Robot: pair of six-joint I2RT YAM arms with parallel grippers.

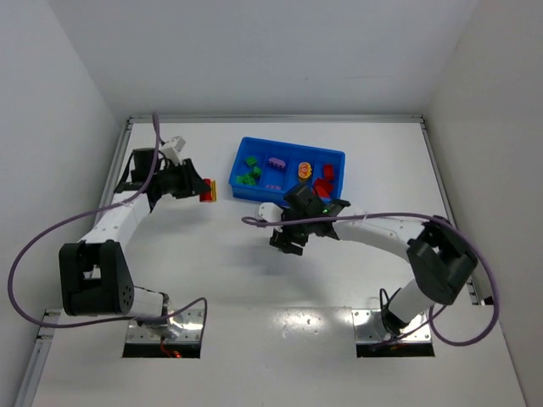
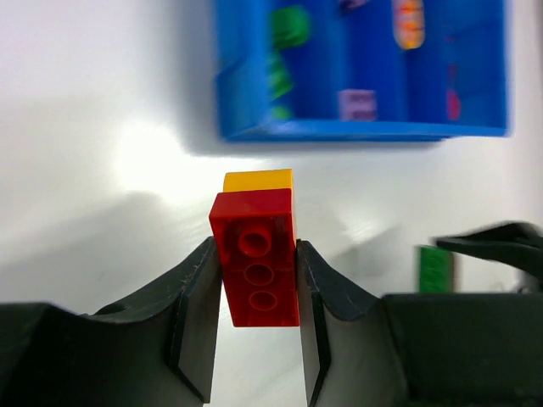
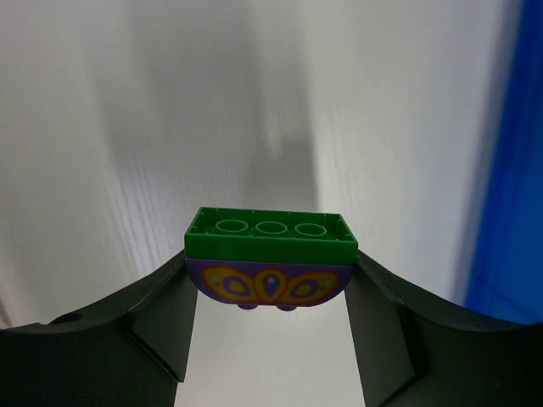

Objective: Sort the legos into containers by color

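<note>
Top external: left gripper (image 1: 206,192) clamps red-yellow clump (image 2: 255,250) left of tray (image 1: 254,197); right gripper (image 1: 288,242) clamps green-purple clump (image 3: 270,233) by tray's near edge.

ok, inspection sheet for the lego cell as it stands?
Surface: white table, glare near the arm bases.
Job's things: blue tray holds green legos, purple lego, orange lego, red legos, one colour per compartment.
Clutter: nothing seen.
Grippers: left end effector shut on red-and-yellow clump; right end effector shut on green-and-purple clump.
Cables: left purple cable and right purple cable loop wide of the arms.
Surroundings: white walls.
</note>
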